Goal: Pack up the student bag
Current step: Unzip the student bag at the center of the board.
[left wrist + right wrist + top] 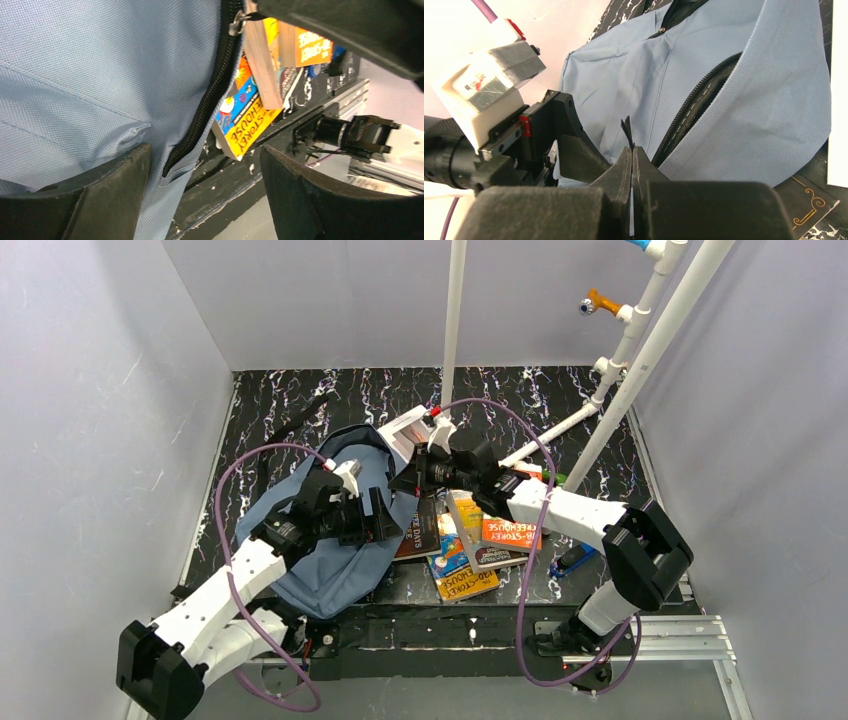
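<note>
The right gripper (pixel 632 156) pinches the black zipper pull (pixel 626 131) on the student bag (pixel 754 90). The zipper (pixel 696 112) runs diagonally away, and the left gripper (pixel 205 165) is spread beside it.

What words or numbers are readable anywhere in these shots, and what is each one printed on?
"STOREY" and "HOUSE": on the yellow book beside the blue bag.
"REEHOUSE": on the orange book; the letters before it are unclear.
Dark book: it has a white title, of which "DAYS" can be read.
Label with red print, seen in the right wrist view: too small to read.
</note>
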Available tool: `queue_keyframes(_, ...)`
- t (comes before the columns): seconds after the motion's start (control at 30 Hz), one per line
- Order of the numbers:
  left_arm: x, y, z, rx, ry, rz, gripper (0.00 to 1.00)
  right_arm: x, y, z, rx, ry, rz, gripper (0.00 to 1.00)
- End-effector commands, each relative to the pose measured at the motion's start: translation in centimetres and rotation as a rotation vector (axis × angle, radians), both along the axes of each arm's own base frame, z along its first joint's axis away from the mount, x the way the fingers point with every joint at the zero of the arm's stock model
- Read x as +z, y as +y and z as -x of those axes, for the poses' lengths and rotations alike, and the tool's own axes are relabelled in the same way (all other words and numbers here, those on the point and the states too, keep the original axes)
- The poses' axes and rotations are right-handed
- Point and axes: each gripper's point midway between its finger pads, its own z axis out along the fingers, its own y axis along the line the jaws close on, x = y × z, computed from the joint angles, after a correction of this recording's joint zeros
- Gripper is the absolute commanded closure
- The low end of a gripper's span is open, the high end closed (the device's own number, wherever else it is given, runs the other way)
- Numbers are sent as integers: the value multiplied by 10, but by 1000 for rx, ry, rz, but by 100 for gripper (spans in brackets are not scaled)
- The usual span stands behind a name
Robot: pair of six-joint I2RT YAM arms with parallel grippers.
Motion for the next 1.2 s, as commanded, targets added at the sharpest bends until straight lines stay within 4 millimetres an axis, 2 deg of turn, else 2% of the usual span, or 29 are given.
queue_keyframes(0.0, 41, -2, 5, 22, -1, 101, 20, 41, 6, 2, 58, -106, -108, 99)
queue_keyframes(0.13, 68, 18, -16, 153, -39, 147, 2, 39, 3, 7, 77, -126, -98, 99)
queue_keyframes(0.23, 81, 35, -42, 259, 3, 234, 2, 40, -1, 7, 75, -144, -82, 99)
queue_keyframes(0.33, 85, 43, -73, 317, 84, 287, 2, 42, -2, 9, 79, -148, -87, 99)
queue_keyframes(0.43, 97, 36, -99, 286, 98, 322, 3, 39, 0, 12, 99, -145, -94, 99)
queue_keyframes(0.57, 97, 28, -129, 281, 96, 354, 13, 40, 3, 13, 122, -144, -90, 99)
queue_keyframes(0.73, 80, 1, -149, 204, 144, 374, 27, 46, 4, 14, 130, -158, -94, 99)
queue_keyframes(0.87, 53, -27, -149, 123, 187, 310, 28, 44, 3, 14, 139, -165, -88, 99)
queue_keyframes(0.93, 42, -35, -152, 93, 188, 266, 36, 44, 4, 13, 143, -172, -77, 99)
queue_keyframes(1.03, 30, -38, -160, 86, 194, 221, 59, 47, 4, 13, 147, -182, -69, 99)
queue_keyframes(1.17, 32, -33, -182, 94, 141, 150, 95, 43, 2, 17, 147, -180, -45, 99)
